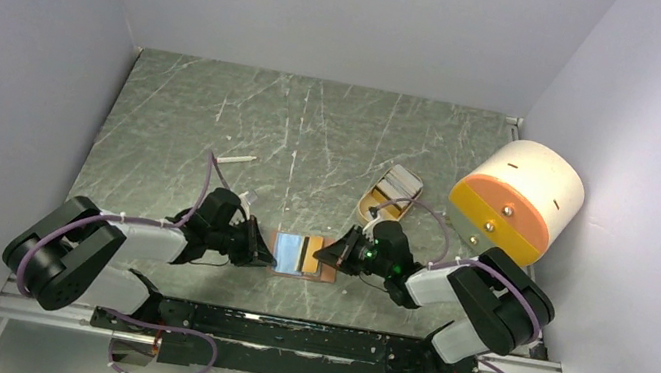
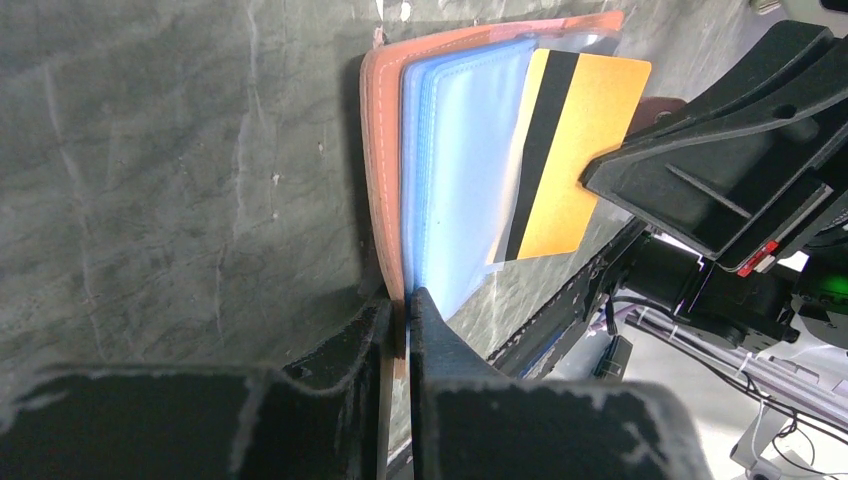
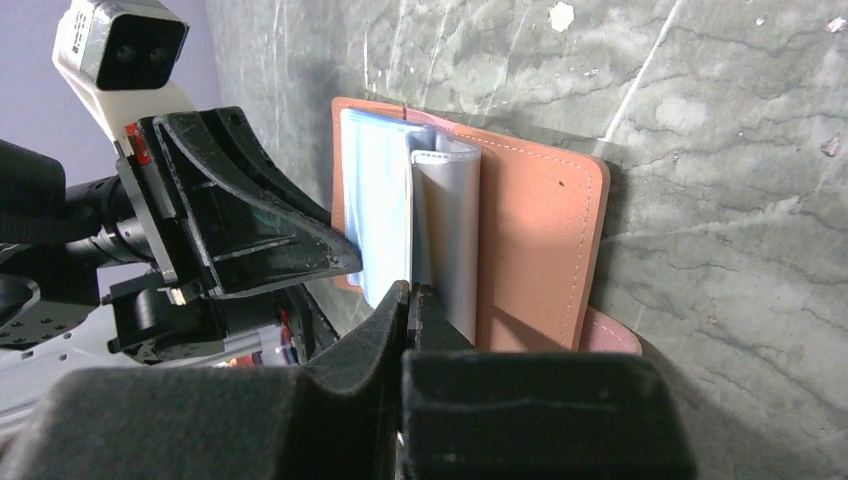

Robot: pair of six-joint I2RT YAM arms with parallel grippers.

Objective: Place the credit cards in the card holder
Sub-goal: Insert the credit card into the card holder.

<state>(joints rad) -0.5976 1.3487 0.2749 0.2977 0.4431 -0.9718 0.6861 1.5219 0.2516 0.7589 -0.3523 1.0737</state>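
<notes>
The reddish-brown card holder (image 1: 300, 254) lies open on the table between my grippers, with light blue and clear sleeves (image 2: 460, 170) fanned up inside it. My left gripper (image 2: 403, 298) is shut on the near edge of its leather cover (image 2: 380, 150). My right gripper (image 3: 410, 292) is shut on the edge of an orange-yellow credit card (image 2: 575, 150) with a black stripe. The card's far end sits at the mouth of a clear sleeve. In the right wrist view the card is edge-on and hardly shows, and the leather cover (image 3: 530, 240) lies flat.
A tan oblong tray (image 1: 373, 199) with whitish cards (image 1: 397, 186) in it stands behind the right gripper. A big cream-and-orange cylinder (image 1: 517, 200) is at the right wall. A small white stick (image 1: 235, 159) lies at the mid left. Grey walls enclose the table.
</notes>
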